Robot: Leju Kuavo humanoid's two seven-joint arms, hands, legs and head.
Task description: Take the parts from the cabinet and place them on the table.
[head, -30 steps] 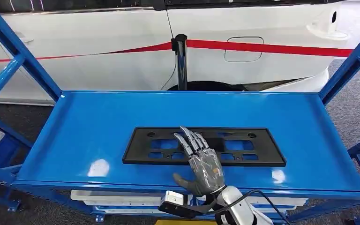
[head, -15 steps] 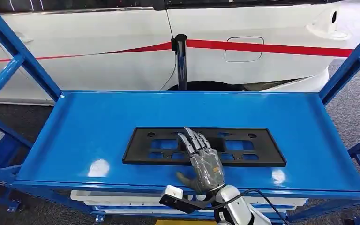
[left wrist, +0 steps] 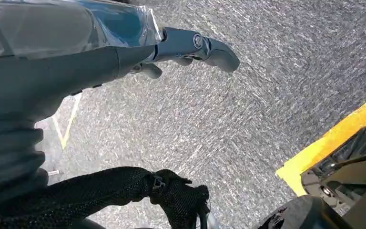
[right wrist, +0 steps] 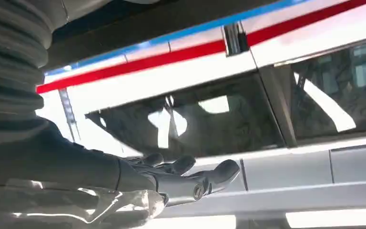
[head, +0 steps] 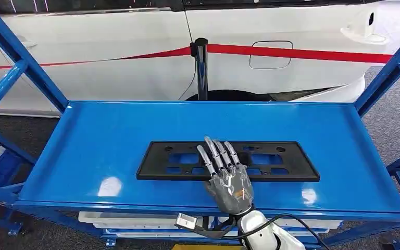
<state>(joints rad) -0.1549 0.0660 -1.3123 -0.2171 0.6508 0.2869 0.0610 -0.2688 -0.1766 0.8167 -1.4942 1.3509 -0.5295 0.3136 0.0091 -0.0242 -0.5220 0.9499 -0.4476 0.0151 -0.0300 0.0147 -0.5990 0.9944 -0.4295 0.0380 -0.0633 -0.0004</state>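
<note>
A flat black rectangular part [head: 297, 156] with cut-outs lies in the middle of the blue cabinet shelf [head: 109, 135]. My right hand [head: 228, 179] reaches in over the shelf's front edge, palm down. Its fingers [head: 216, 153] are stretched out on top of the part's near middle, and its thumb is hidden. In the right wrist view the same hand [right wrist: 181, 181] shows straight fingers with nothing between them. My left hand [left wrist: 186, 45] hangs above the grey floor, fingers out and holding nothing.
Blue uprights [head: 21, 67] [head: 393, 62] frame the shelf on both sides. Behind it stands a white car [head: 109, 41] with a red stripe and a black post [head: 202, 67]. White parts [head: 135, 221] lie on a lower shelf. A yellow line [left wrist: 333, 138] marks the floor.
My right hand has slid a little forward and to the right over the black part, and its thumb has gone out of sight. The part has moved very slightly.
</note>
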